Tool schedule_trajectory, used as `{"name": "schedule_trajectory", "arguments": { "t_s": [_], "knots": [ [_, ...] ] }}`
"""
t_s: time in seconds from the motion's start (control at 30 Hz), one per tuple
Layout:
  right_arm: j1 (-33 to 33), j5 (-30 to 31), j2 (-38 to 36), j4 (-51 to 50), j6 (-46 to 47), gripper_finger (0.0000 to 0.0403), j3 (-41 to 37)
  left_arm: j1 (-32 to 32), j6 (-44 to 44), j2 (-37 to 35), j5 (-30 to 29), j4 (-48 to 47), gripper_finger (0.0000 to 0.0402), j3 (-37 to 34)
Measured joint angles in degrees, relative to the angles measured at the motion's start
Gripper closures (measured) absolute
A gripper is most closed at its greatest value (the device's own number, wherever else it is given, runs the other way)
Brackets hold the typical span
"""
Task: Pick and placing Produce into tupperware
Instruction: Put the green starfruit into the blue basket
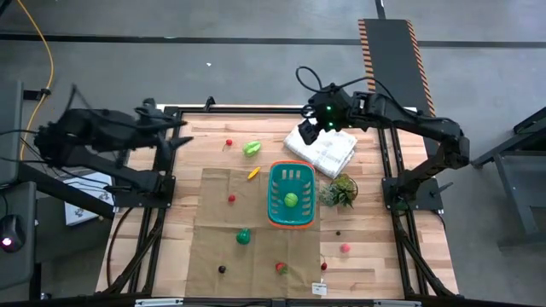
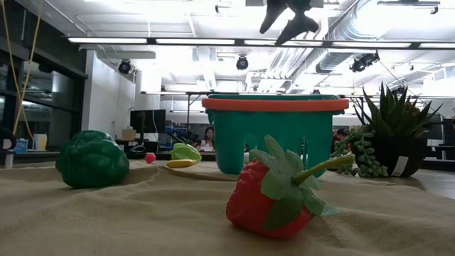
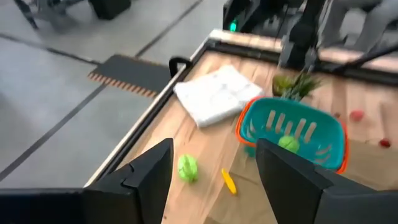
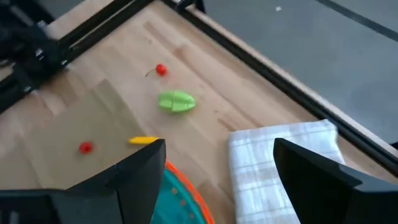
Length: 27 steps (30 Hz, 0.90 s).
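Above the white cloth [image 1: 322, 149], upper centre, right gripper [image 1: 312, 128] hangs spread, empty; left gripper [image 1: 181, 143], part open and empty, hangs over the table's left side. Risk: snagging cloth while reaching the green leafy piece [image 1: 252, 148].

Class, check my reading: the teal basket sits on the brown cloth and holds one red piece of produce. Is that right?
Not quite. The piece inside the teal basket is light green, not red; the high view shows it, and the left wrist view agrees. The rest stands: the basket sits on the brown cloth and holds one piece.
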Motion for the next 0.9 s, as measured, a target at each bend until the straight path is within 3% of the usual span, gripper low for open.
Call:
{"name": "schedule_trajectory", "arguments": {
  "t_s": [0.13, 0.23, 0.37, 0.63, 0.9],
  "knots": [
    [-0.6, -1.9, -0.2, -0.5, -2.2, 0.0114, 0.0, 0.3, 0.4, 5.7, -1.4, -0.1, 0.0189, 1.1],
    [-1.7, -4.0, -0.7, -0.8, -4.2, 0.0114, 0.0, 4.1, -0.7, 8.8, -1.8, -0.3, 0.019, 2.3],
    [-2.9, -7.1, -0.6, -0.8, -6.5, 0.0114, 0.0, 14.0, -1.0, 11.7, 5.7, -0.4, 0.019, 3.2],
    [-3.6, -9.7, -0.6, -1.5, -9.8, 0.0114, 0.0, 32.0, 6.6, 19.1, 21.8, 2.2, 0.019, 3.3],
    [-3.6, -10.2, -1.8, -4.7, -11.4, 0.0114, 0.0, 41.7, 12.3, 26.4, 31.1, 6.9, 0.019, 3.3]
  ]
}}
